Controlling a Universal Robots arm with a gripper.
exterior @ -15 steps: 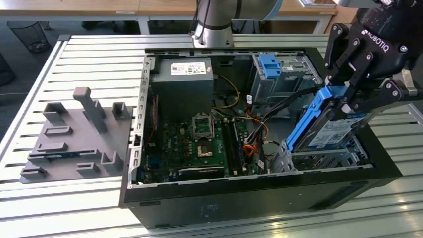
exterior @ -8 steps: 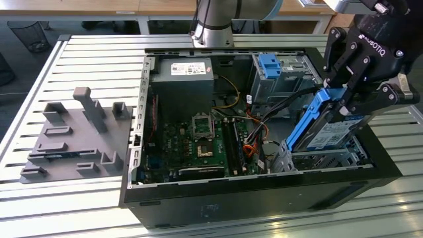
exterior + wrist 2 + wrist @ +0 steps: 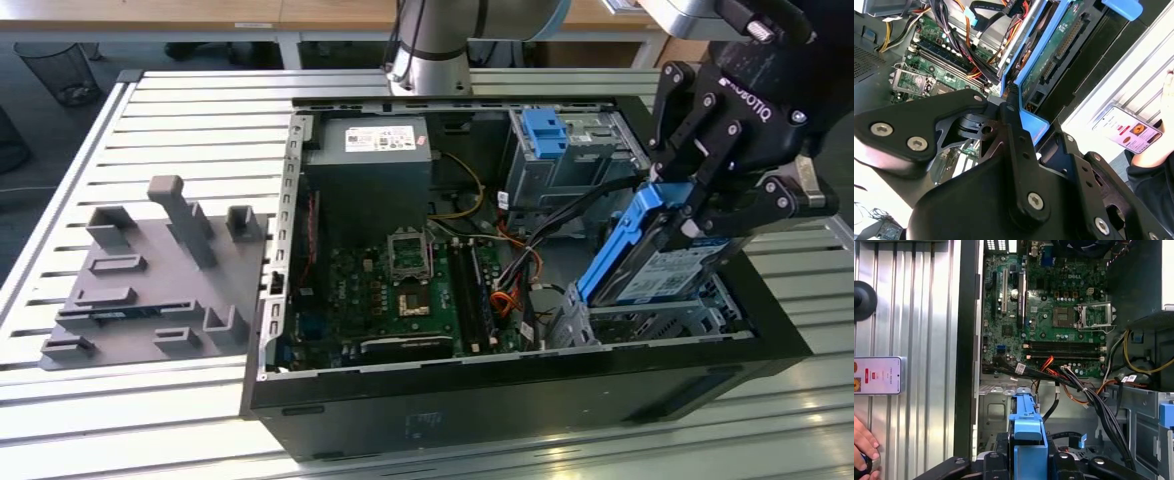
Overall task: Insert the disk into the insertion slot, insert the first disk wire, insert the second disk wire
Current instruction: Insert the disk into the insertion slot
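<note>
1. The disk is gripped by its blue frame in the gripper. The pincer is clenched tight on it.
2. The disk is held tilted. Its low end is right at the top of the insertion slot, at the exterior view's right side of the computer case. Whether the two touch cannot be told.
3. The disk is not yet down in the slot, so the first job looks only part done.
4. To do this job well, the disk should be lined up with the slot's metal walls and let down slowly. That way the blue frame slides between the walls and does not catch on top.
5. The cables hang close by, so care is needed that none are pinched.
6. The case lies open. A green board, a grey power box, a taller cage with a blue latch, and the cables are held inside.
7. Grey blocks are held on a grey tray at the exterior view's left.
8. In the first wrist view, a phone is seen lying on the table beside the case, with a hand near it.
</note>
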